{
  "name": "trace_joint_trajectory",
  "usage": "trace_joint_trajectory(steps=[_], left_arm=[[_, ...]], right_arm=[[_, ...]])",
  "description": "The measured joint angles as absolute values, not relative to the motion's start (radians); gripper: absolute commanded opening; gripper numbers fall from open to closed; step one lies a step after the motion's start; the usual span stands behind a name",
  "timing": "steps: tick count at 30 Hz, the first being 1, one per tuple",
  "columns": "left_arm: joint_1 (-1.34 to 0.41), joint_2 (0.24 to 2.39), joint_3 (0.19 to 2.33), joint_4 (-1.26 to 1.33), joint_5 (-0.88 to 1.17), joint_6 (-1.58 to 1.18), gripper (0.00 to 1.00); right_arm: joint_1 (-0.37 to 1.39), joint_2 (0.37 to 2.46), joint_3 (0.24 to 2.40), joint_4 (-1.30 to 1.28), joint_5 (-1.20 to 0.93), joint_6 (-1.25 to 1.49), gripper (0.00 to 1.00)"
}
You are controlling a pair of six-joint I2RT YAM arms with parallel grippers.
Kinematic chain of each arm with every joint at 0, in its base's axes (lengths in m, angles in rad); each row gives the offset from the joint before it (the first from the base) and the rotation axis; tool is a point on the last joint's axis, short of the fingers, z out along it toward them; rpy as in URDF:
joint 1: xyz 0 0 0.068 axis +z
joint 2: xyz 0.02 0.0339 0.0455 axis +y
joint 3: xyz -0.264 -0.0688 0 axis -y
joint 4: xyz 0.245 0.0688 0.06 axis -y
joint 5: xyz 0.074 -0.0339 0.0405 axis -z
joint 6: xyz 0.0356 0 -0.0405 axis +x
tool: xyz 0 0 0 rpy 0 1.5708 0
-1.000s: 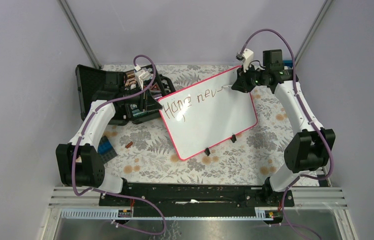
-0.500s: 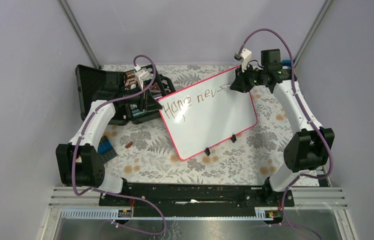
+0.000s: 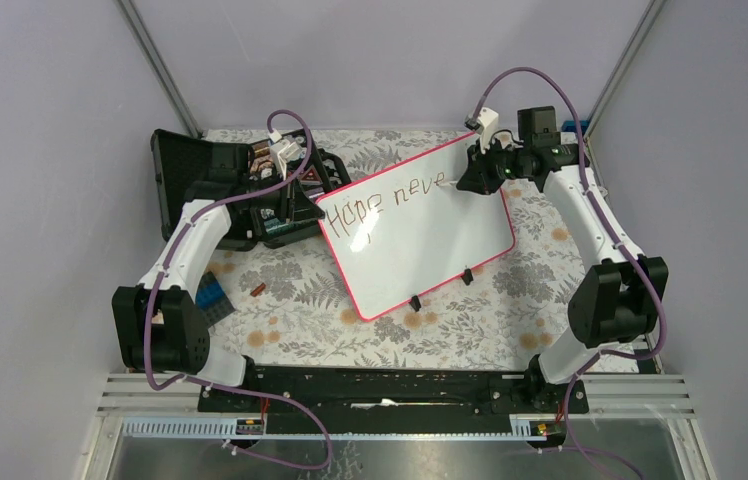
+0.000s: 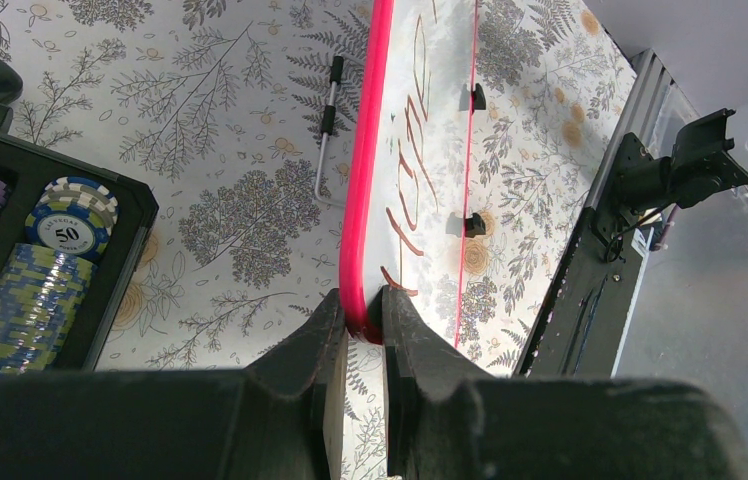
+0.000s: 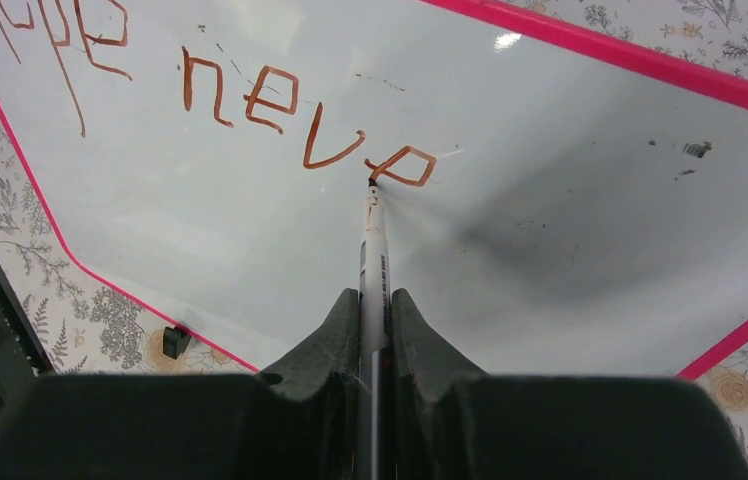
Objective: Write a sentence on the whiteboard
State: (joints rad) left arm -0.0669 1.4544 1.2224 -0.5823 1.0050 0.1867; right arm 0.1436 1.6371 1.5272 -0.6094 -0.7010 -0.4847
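I observe the floral surface [image 3: 300, 310] carrying the whiteboard [image 3: 430, 245], set askew at centre, just beside the black case [image 3: 178, 160]. My left pincer [image 4: 362, 305] is clamped on the board's pink rim. My right pincer [image 5: 375, 298] grips a marker [image 5: 374, 230], tip touching the board at the last letter. The sentence [image 3: 395, 195] reads "Hope neve".

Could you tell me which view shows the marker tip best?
The right wrist view: the marker, clamped in the right gripper, touches its tip to the whiteboard, sharp and central. The top view barely shows it beside the gripper; the left wrist view misses it.
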Motion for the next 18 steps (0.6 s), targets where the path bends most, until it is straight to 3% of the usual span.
trace_joint_trajectory(steps=[18], left_arm=[[-0.067,1.454,1.224,-0.583,1.005,0.187,0.00]], right_arm=[[0.133,1.620,1.500,-0.612,-0.698,-0.507,0.00]])
